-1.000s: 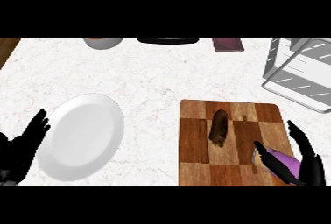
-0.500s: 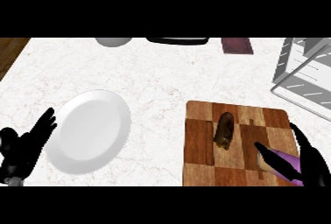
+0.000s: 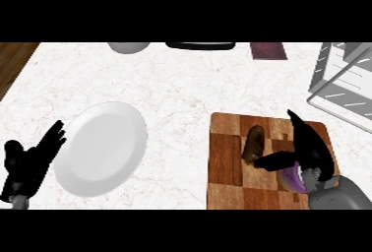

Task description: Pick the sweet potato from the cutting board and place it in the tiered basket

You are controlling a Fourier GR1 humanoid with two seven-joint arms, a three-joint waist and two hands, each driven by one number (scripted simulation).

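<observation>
A brown sweet potato (image 3: 254,143) lies lengthwise on the checkered wooden cutting board (image 3: 227,170) at the lower right. My right hand (image 3: 311,147) hovers over the board just right of it, fingers straight and pointing away, thumb reaching toward the potato's near end. A purple object (image 3: 293,177) lies on the board, partly hidden under that hand. The wire tiered basket (image 3: 344,81) stands at the right edge, cut off by the view. My left hand (image 3: 30,162) rests open at the lower left, beside the plate.
A white plate (image 3: 102,147) lies on the marble counter left of the board. Along the back edge sit a grey bowl (image 3: 129,47), a dark flat object (image 3: 202,45) and a maroon item (image 3: 268,50). The counter's wooden edge (image 3: 13,61) shows at the upper left.
My right hand has moved forward and left over the board, its thumb now close to the sweet potato. The view has shifted slightly. The left hand has stayed open by the plate.
</observation>
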